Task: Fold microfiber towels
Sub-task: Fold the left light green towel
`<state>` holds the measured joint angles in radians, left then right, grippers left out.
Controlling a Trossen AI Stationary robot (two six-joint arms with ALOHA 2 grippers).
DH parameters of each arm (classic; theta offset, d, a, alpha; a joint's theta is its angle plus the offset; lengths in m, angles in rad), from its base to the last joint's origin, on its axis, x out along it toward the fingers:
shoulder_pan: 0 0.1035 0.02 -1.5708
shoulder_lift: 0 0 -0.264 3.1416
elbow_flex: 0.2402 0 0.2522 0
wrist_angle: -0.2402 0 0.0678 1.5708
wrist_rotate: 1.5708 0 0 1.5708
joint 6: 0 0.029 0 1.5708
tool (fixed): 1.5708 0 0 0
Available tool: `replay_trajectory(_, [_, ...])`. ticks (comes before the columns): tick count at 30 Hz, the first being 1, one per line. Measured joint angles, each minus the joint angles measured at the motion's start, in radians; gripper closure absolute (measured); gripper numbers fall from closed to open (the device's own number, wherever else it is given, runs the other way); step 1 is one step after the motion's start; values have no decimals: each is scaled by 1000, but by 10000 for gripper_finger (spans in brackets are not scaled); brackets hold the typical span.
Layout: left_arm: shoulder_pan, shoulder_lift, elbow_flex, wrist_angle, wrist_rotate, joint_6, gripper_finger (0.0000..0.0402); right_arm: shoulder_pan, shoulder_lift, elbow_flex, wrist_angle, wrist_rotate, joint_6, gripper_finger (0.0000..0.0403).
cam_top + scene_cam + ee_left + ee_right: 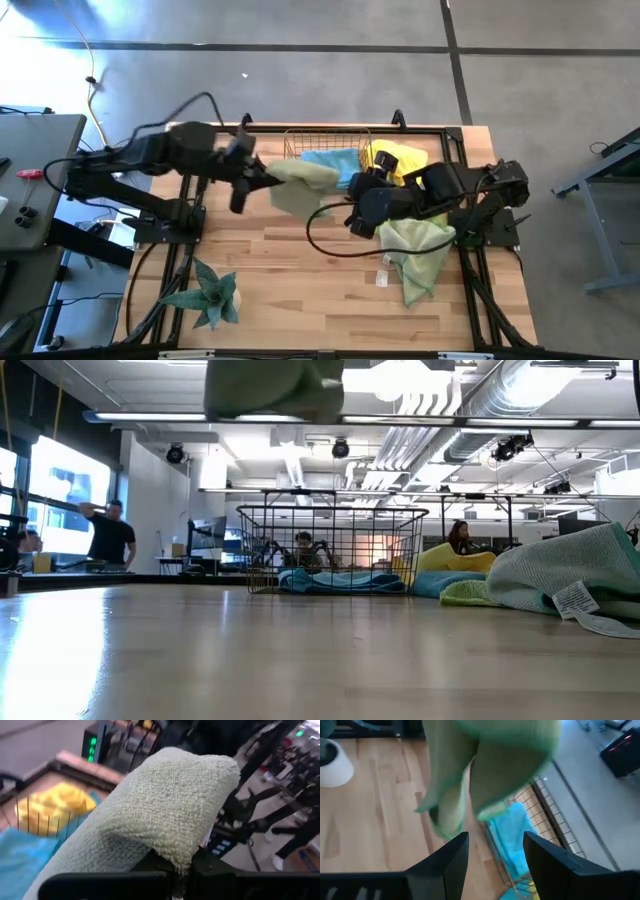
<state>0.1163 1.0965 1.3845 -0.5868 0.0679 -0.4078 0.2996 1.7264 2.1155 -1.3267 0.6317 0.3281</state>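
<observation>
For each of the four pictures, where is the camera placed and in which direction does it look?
High view: above the table, looking straight down; both arms show, left tool shut on the hanging pale green microfiber towel.
Low view: at tabletop height, looking level past the copper wire basket; no arm shows.
Left wrist view: on the left arm, facing that towel.
Right wrist view: on the right arm, between its open tool.
Every view shows the pale green towel.

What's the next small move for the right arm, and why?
Probably ease the right tool forward and close on the hanging edge of the pale green towel. The left tool is shut on that towel and holds it clear above the table, while the right tool is open with the cloth dangling just ahead.
</observation>
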Motion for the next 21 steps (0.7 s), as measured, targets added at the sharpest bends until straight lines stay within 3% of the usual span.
replay_trajectory(5, [-16, -35, 24, 14, -1, 20, 401, 11, 0, 0, 51, 65, -44, 221])
replay_trajectory(11, [-36, -55, 25, 16, -17, 37, 401, -8, 0, 0, 188, 60, -152, 221])
replay_trajectory(17, [-53, -55, 25, 54, -38, 45, 401, -44, 0, 0, 315, -111, -249, 221])
replay_trajectory(21, [-54, -56, 25, 93, -30, 52, 401, -65, 0, -14, 337, -160, -250, 221])
